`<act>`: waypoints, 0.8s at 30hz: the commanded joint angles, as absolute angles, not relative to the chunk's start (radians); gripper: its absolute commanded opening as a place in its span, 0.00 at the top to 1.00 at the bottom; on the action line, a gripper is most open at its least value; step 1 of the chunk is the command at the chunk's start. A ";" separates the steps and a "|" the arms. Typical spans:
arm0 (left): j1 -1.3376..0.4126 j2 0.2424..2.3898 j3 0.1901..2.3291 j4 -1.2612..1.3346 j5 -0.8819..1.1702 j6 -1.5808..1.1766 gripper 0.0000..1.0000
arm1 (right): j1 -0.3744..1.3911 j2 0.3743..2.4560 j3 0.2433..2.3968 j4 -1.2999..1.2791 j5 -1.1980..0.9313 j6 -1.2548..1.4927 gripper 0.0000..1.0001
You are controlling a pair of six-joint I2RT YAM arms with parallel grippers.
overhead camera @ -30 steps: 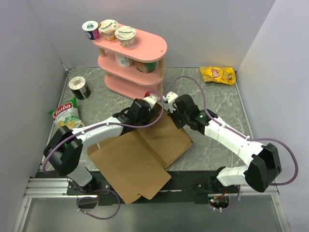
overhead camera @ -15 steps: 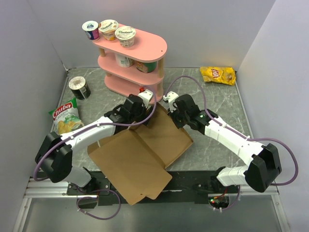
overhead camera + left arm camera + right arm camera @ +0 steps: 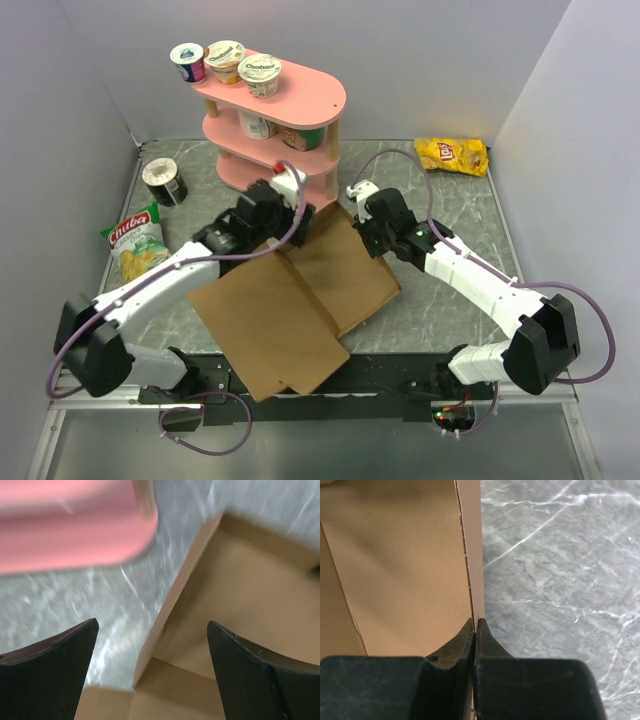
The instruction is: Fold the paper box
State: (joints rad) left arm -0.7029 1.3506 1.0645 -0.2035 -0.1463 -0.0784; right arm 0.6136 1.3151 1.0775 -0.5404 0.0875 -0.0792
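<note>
Tightly clamped on a flap of the paper box [image 3: 405, 555] with right pincer [image 3: 475, 623], spread wide with left pincer [image 3: 152, 624] near shelf [image 3: 65, 530].

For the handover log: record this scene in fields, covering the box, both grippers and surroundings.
paper box: brown sheet, partly folded, held tilted up off the table
left gripper: open, empty, over the box's far corner beside the pink shelf
right gripper: shut on the box's far right edge
nearby: yellow chip bag far right; green chip bag at left
</note>
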 commanded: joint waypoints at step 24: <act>-0.118 1.236 1.407 -0.587 0.314 -0.336 0.04 | 0.376 1.315 0.761 -0.283 0.055 0.581 1.00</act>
State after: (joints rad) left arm -0.1379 1.2156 1.4464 -0.5022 0.0521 -0.3302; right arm 0.3733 1.3788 0.8135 -0.4049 0.0517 0.4412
